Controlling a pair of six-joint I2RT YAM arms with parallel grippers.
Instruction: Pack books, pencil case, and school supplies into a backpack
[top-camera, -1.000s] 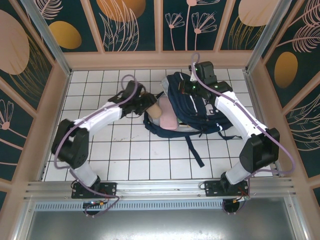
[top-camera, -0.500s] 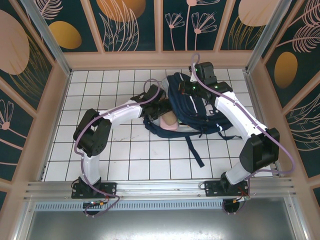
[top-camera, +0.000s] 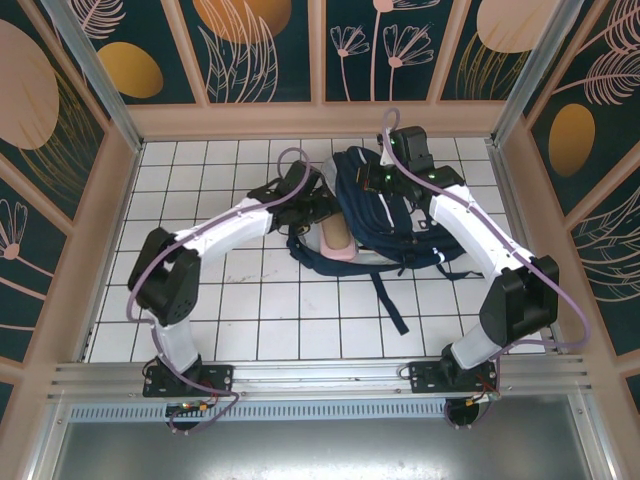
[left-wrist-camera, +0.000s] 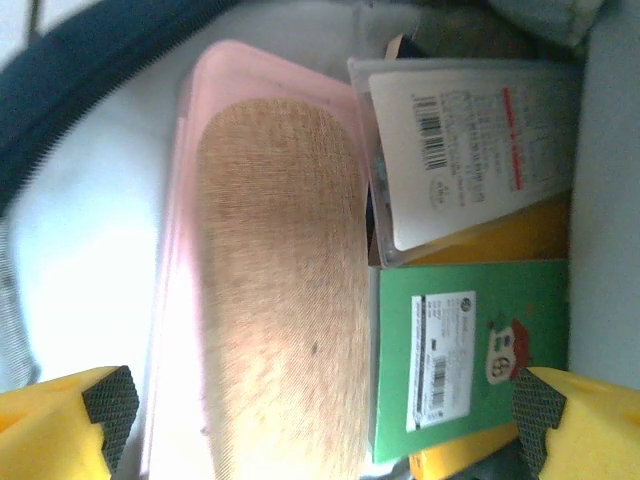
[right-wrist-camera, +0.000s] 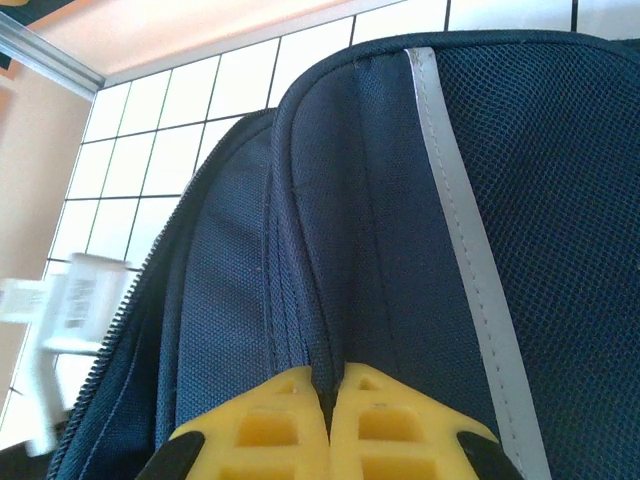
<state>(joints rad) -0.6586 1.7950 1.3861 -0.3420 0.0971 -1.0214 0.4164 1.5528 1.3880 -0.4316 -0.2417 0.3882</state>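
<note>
The left gripper (left-wrist-camera: 325, 405) gapes wide and empty over the pencil case (left-wrist-camera: 270, 280) in the backpack (right-wrist-camera: 400, 200); the right gripper (right-wrist-camera: 330, 400) pinches backpack fabric.

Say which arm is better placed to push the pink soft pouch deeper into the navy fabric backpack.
Left: the left tool hangs open over the pink soft pouch; the right tool grips the navy fabric backpack.

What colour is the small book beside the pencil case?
The small book is green, best seen in the left wrist view.
</note>
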